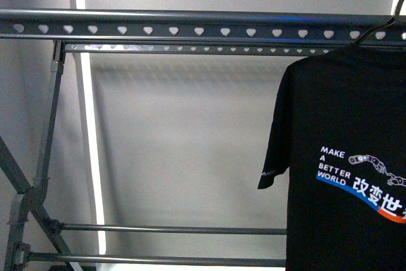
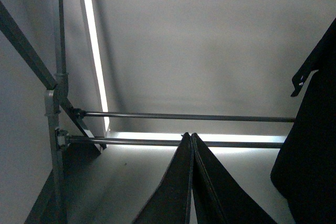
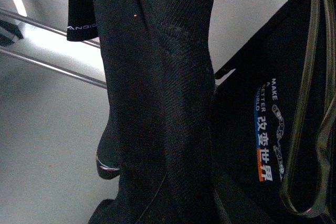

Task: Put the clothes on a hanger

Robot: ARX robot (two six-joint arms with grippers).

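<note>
at the left the rack legs (image 1: pixel 47 131) carry the rail (image 1: pixel 158 20), which runs across the top with its row of heart holes. the left gripper (image 2: pixel 190 139) hangs low before the crossbars (image 2: pixel 184 115), jaws pressed together on nothing, well apart from the shirt (image 1: pixel 342 125).

the shirt hangs at the far right on a coat hanger (image 1: pixel 371 35) whose hook is still above the rail; the frame edge cuts off part of the hook. it looks a light, soft knit. i judge it will fold and swing at a touch, offers no stiff edge, and is not fragile, though it could slide off the coat hanger's shoulders. the best hold is probably the coat hanger near its hook, or a pinch of doubled cloth at shoulder or collar, not the loose hem.

the chest reads "make a better world" in white, beside a robot-arm drawing, over the characters 改变世界 on a blue-orange swoosh. the sleeve label (image 3: pixel 81 26) reads about "andic", the rest hidden. in the right wrist view dark cloth fills the middle; the right gripper cannot be made out, so i cannot tell its state.
</note>
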